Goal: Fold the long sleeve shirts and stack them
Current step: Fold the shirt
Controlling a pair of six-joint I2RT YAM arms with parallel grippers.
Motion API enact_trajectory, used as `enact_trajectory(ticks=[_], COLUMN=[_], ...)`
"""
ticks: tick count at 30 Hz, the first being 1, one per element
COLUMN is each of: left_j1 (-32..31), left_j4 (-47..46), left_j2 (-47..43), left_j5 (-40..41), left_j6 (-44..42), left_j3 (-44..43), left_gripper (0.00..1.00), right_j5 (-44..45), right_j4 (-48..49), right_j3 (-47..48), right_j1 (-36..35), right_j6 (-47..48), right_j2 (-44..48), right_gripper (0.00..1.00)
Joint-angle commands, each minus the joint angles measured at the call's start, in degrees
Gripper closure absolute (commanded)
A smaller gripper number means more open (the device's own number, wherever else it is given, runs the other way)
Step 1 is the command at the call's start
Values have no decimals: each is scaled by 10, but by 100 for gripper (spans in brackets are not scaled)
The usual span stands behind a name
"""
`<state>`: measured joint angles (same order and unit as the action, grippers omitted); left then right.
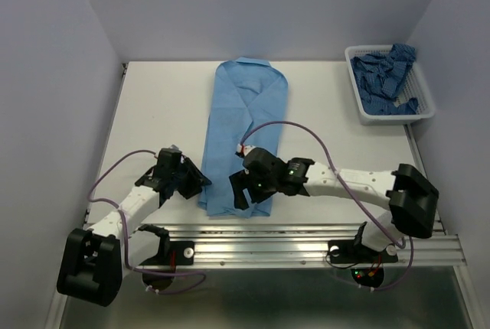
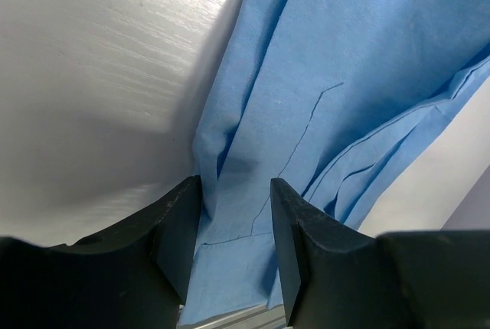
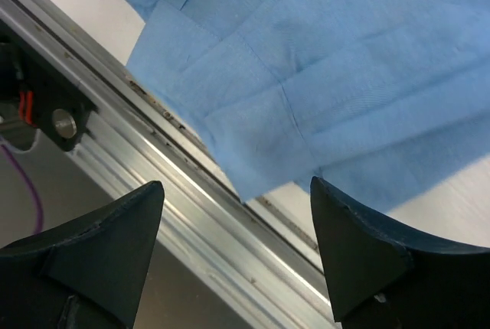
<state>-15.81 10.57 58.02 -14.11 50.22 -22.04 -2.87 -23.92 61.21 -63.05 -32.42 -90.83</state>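
Observation:
The light sky-blue shirt [image 1: 245, 107] lies lengthwise on the white table, collar at the far end and both sides folded inward. My left gripper [image 1: 195, 181] is open at the shirt's near left corner, and in the left wrist view [image 2: 236, 191] the cloth [image 2: 337, 61] lies flat between its fingers. My right gripper [image 1: 246, 191] is wide open over the near hem. In the right wrist view [image 3: 237, 191] it hovers above the hem corner [image 3: 321, 53], empty. The darker patterned blue shirt [image 1: 387, 73] lies crumpled in the basket.
The white mesh basket [image 1: 394, 118] stands at the far right of the table. An aluminium rail [image 1: 306, 237] runs along the near table edge, and the shirt's hem reaches it in the right wrist view [image 3: 153, 161]. White walls close in the left, far and right sides.

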Motion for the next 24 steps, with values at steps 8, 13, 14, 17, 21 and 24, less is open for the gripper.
enact_trajectory(ticks=[8, 13, 14, 17, 21, 24], left_j1=[-13, -13, -13, -13, -13, -14], left_j4=[-11, -12, -12, -12, -9, 12], left_j2=[-8, -2, -3, -11, -24, -33], left_j5=[-32, -47, -52, -56, -65, -67], left_j6=[-29, -35, -35, -33, -31, -30], left_j3=[23, 21, 22, 24, 21, 7], left_gripper=[72, 96, 96, 96, 97, 99], right_j5=[62, 91, 103, 97, 103, 74], right_j4=[-36, -24, -18, -8, 17, -11], right_j3=[-156, -153, -152, -154, -155, -136], right_j1=[16, 27, 28, 45, 50, 50], right_j6=[-138, -120, -115, -98, -70, -66], right_j2=[151, 108, 98, 63, 41, 55], right_gripper=[28, 33, 35, 44, 67, 97])
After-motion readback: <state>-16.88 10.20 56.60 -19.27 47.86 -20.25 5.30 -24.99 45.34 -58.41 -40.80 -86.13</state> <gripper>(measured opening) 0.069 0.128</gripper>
